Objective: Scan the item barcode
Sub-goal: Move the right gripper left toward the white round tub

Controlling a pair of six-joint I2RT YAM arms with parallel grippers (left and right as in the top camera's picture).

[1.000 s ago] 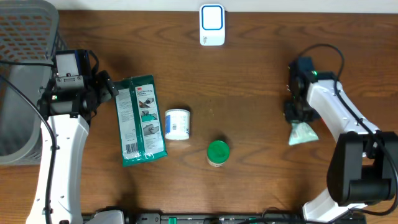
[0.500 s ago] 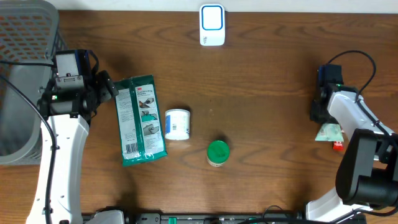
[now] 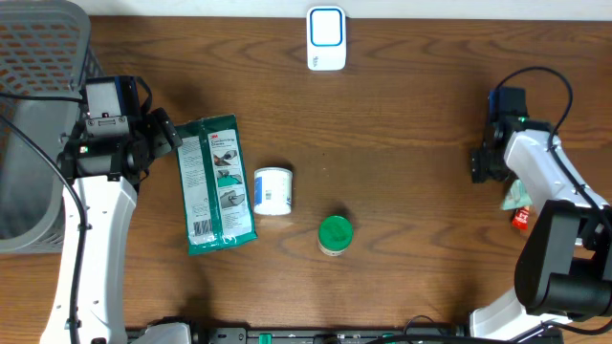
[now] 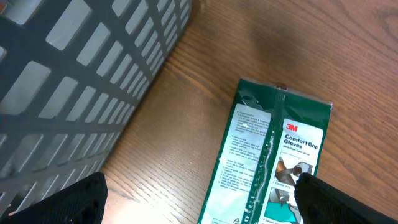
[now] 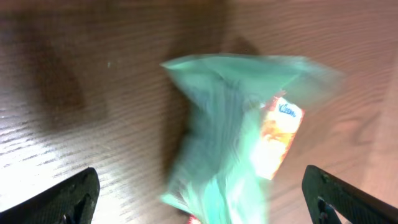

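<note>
- Green pouch (image 5: 230, 137): one, lying loose on the bench (image 3: 402, 143), well right of the scanner (image 3: 326, 38).
- Right tool (image 5: 208, 199) spread above it; left tool (image 4: 205, 199) spread.
- Two jars: white jar (image 3: 273, 190), green-lidded jar (image 3: 335, 234); one glove pack (image 3: 217, 183).

I see a smooth, dark wood-grain table (image 3: 411, 143) with a soft sheen. At nine o'clock, a glossy plastic glove packet (image 3: 217, 183) and a matt grey plastic basket (image 3: 43, 43); at three, a crinkled film pouch (image 5: 233, 134).
</note>
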